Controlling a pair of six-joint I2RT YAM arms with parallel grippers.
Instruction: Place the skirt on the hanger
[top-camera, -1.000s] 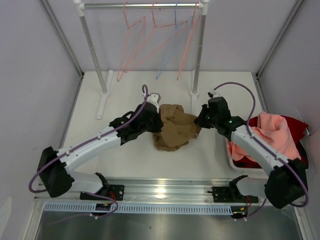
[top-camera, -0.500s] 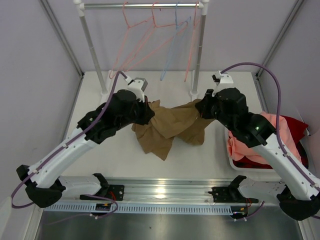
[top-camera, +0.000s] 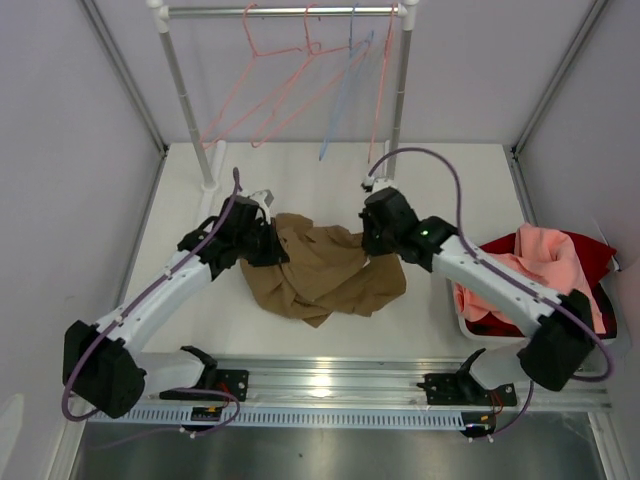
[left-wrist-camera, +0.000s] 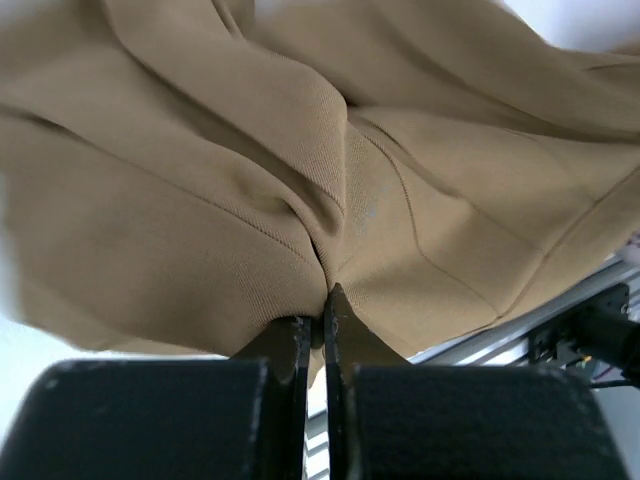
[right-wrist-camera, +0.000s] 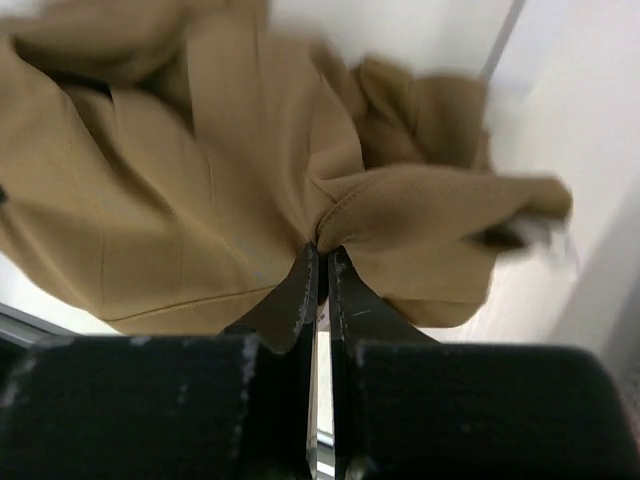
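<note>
Left fingers (left-wrist-camera: 283, 348) clamped on skirt (top-camera: 320, 275), right fingers (right-wrist-camera: 286, 300) clamped on skirt too

Pale walls (top-camera: 60, 150), white table (top-camera: 440, 170), white garment rack (top-camera: 183, 95) at back

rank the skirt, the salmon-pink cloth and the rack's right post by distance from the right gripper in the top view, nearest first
1. skirt: pinched in the right gripper, on its left.
2. rack's right post: just behind it.
3. salmon-pink cloth: heaped at far right.
</note>
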